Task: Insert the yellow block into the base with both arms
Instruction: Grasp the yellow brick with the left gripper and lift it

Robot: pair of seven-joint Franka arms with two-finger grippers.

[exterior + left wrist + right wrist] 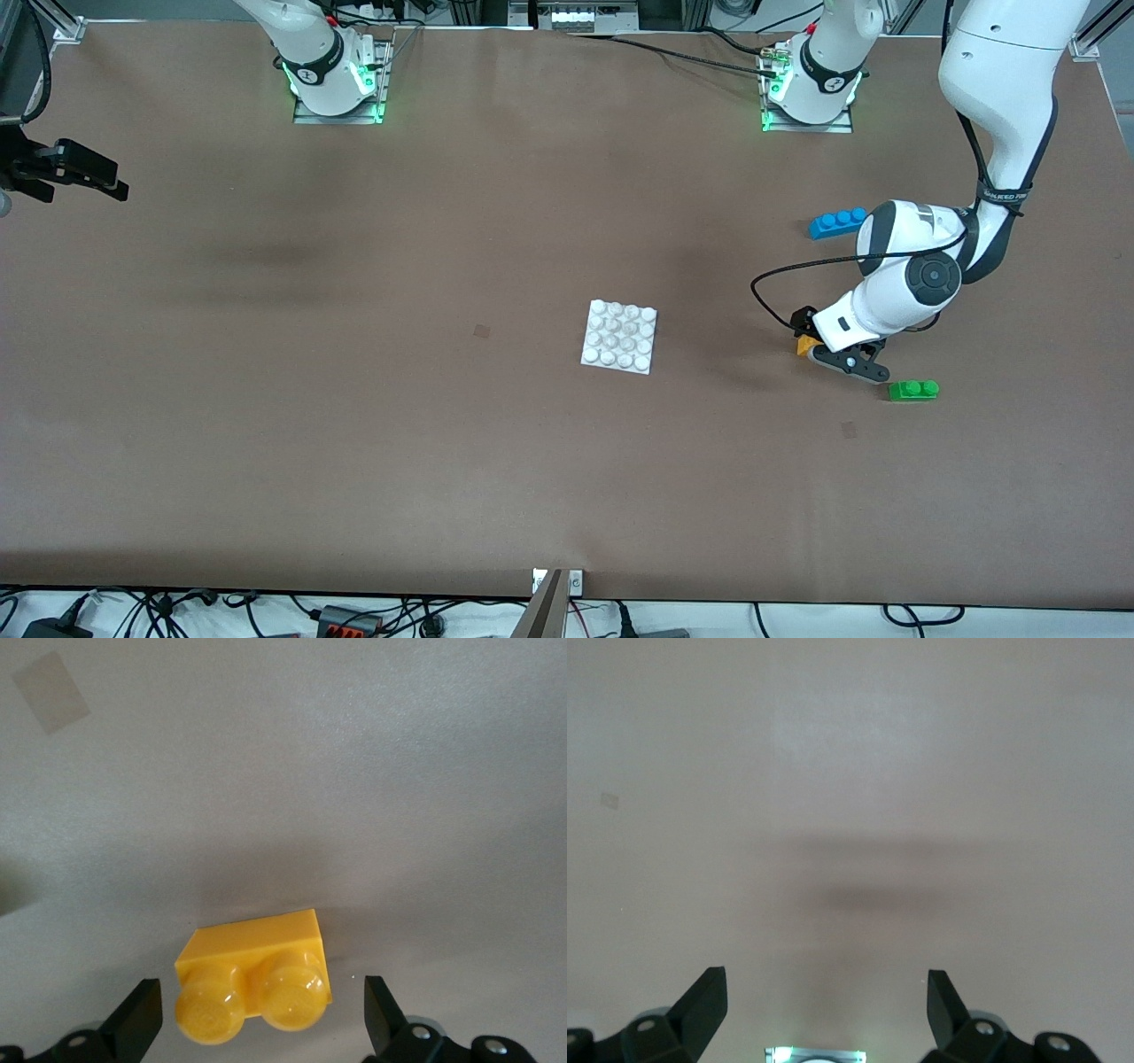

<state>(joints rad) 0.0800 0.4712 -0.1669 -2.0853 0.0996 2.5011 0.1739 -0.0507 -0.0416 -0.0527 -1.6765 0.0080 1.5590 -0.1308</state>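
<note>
My left claw point(831, 347) is low over the yellow block point(255, 978), jaws spread wide with one finger point(137, 1020) on each side of it and a gap to both; nothing is gripped. The block lies on the counter point(354, 425) toward my left arm's end, between the blue brick point(837, 222) and the green brick point(913, 390). The base point(620, 336) sits mid-counter, well apart. My right claw point(824, 1010) waits, open and empty, at the other end.
</note>
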